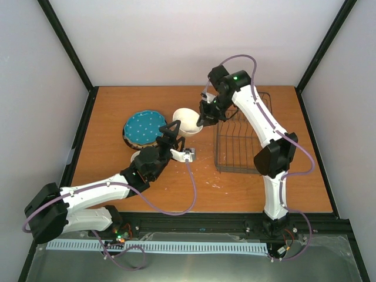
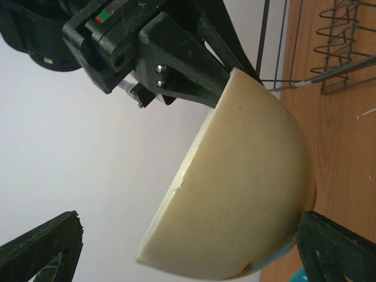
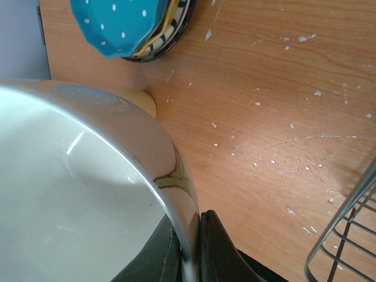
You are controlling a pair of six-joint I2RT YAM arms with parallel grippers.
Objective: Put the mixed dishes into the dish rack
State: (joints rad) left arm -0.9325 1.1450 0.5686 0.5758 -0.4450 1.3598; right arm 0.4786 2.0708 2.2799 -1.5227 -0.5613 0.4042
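While the right gripper (image 1: 205, 116) is closed on the rim of the cream bowl (image 1: 187, 120), with one finger inside the wall and one outside as the right wrist view shows, the bowl hangs tipped in the air just beside the left long side of the dish rack (image 1: 226, 154), level with the rack's far half. The bowl's underside hangs well clear of the table (image 1: 294, 176). The rack's long axis runs away from the arm bases, so the bowl lies directly to its left. The coming move is judged to be a short sideways carry to the left, to hand the bowl to the left gripper. The right arm is the nearer one to the rack and already has the load. The left gripper (image 1: 171, 130) stands wide open and holds nothing. It lies further left of the rack than the bowl and points at the bowl's outer wall. The teal plate (image 1: 144, 126) lies on top of a stack further left again, well apart from the rack and not yet loaded.
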